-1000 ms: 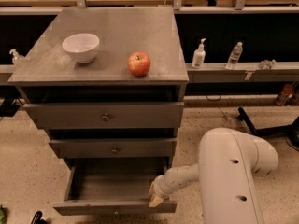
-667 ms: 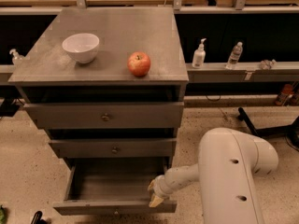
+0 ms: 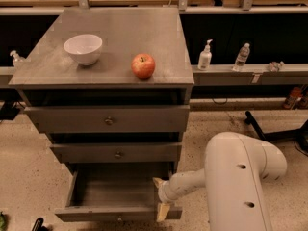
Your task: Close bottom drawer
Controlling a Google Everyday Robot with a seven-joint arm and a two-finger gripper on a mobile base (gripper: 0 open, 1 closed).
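Little has moved since the earlier frame: the gripper [image 3: 160,196] sits at the same right front corner, and the drawer looks no further in.

By size, the grey cabinet [image 3: 120,28] comes first, with its top and middle drawers shut. Next is the white arm [image 3: 240,177], reaching in from the right. Below is the bottom drawer [image 3: 115,213], pulled well out so its bare floor shows, its front panel nearest the camera. On the cabinet top (nothing to do with the job) are a white bowl [image 3: 83,48] and a red apple [image 3: 143,65]. Smallest is the gripper, whose tan fingers [image 3: 163,211] appear spread and holding nothing, one just inside the drawer and one at the front panel, though the angle makes this hard to confirm.

To close the drawer well, the push should run straight back along the slides. Contact this far to the right may skew the box and jam it, so pressing nearer the panel's middle, slowly and steadily until the front sits flush under the middle drawer, seems wiser.
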